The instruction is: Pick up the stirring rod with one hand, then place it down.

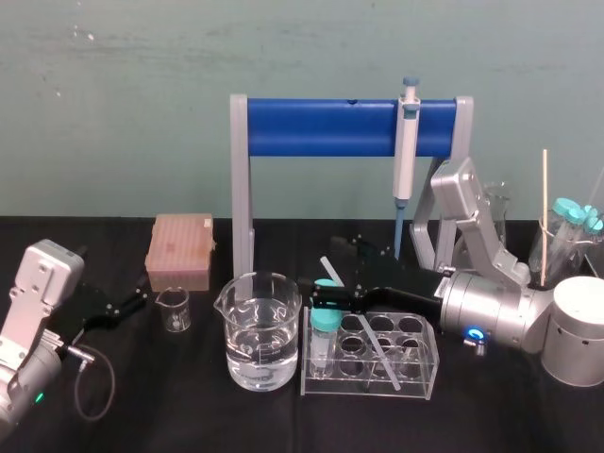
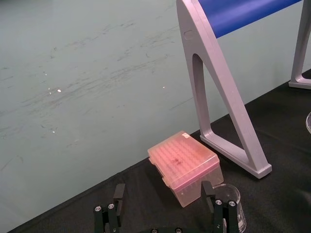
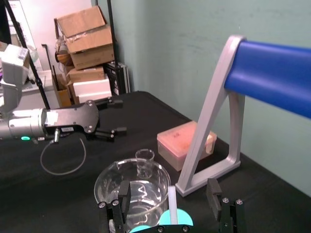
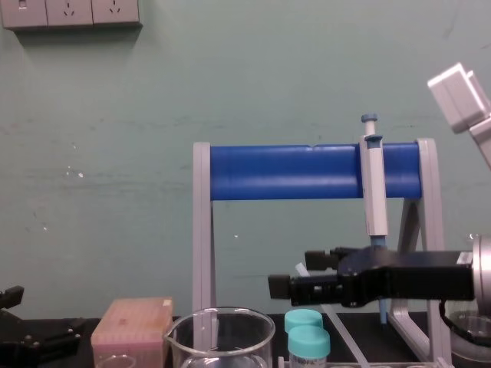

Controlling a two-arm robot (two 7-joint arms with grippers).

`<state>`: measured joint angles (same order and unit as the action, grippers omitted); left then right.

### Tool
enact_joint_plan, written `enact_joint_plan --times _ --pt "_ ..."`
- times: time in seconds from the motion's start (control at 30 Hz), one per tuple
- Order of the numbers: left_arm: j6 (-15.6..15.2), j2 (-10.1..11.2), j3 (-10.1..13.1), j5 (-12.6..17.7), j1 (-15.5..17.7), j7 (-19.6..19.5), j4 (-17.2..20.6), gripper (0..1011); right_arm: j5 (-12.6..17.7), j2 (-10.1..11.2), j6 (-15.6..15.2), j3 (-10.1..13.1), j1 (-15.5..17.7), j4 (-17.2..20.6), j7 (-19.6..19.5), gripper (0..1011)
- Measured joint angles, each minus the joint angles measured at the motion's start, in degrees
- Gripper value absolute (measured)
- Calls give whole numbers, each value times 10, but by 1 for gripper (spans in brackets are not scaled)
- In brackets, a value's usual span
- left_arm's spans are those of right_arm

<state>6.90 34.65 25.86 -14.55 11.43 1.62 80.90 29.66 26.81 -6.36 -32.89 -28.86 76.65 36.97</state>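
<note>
The stirring rod (image 1: 373, 340) is long, thin and straight. It is a cloudy white that you can partly see through. It lies on a slant. Its low end rests on the clear tube rack (image 1: 429, 377) on the black table (image 1: 189, 415). Its high end pokes up between the fingers of the right end effector (image 1: 326, 274). Those fingers stand wide apart, one on each side of the rod. I cannot tell if the rod touches them.

The right wrist view shows the gap best. There the rod (image 3: 171, 206) is a white strip in the middle, next to a teal tube cap (image 3: 146, 228) and close to the big beaker of water (image 3: 131, 187). The head view shows the rod's whole length across the rack, which the wrist view cuts off. The chest view shows the slant from the side, below the pipette (image 4: 374, 184) that hangs on the blue stand (image 4: 284, 172).

The left end effector (image 1: 142, 294) sits low at the left of the table with its fingers apart, near the small beaker (image 1: 173, 310) and the pink box (image 1: 179, 250).
</note>
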Motion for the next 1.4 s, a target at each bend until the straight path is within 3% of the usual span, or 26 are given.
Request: enact_joint_plan --times 0.43,1.0,1.17,1.4 --pt "0 0 0 0 0 0 0 1000 -4 2 -13 -8 3 -12 -1 1003" --pt "0 0 0 0 0 0 0 1000 -6 1 -9 -6 4 -15 -4 989" --pt "0 0 0 0 0 0 0 1000 -6 1 -9 -6 5 -15 -5 885" --pt "0 0 0 0 0 0 0 1000 -6 1 -10 -6 4 -14 -5 665"
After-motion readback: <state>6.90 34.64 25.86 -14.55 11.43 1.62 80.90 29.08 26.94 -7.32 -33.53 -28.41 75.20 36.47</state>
